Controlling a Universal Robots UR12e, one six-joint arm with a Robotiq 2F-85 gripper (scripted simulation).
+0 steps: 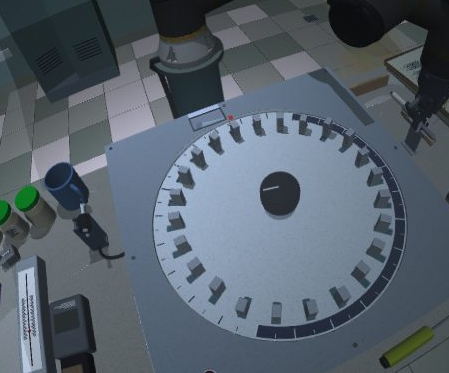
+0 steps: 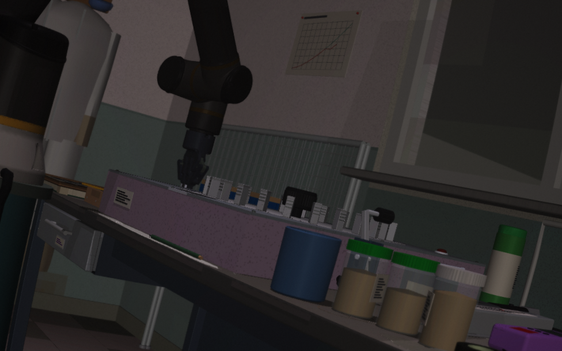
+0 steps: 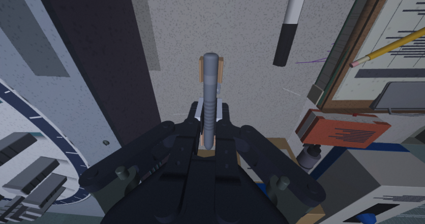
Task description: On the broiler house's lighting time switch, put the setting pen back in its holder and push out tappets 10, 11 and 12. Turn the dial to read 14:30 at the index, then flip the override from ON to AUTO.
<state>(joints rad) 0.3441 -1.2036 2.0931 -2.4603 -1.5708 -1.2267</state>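
The setting pen (image 3: 209, 101), a grey ribbed stick, is gripped in my closed gripper (image 3: 209, 124). It sits over its tan holder clips (image 3: 211, 70) on the bench just off the panel's right edge, beside the dial. From the side camera my gripper (image 1: 418, 120) is low over the holder (image 1: 415, 140). The round dial (image 1: 280, 222) carries a ring of grey tappets (image 1: 375, 176) and a black centre knob (image 1: 279, 193). A red index mark (image 1: 230, 117) sits at the dial's top. The override lever (image 2: 377, 216) stands off the panel's left side.
Behind the panel stand the arm's base (image 1: 187, 70) and a grey cabinet (image 1: 50, 30). A clipboard (image 1: 440, 82) and an orange box (image 3: 341, 130) lie right of the holder. A black-and-white marker (image 3: 289, 24) lies ahead. A blue mug (image 1: 65, 185) and jars (image 1: 12, 217) stand left.
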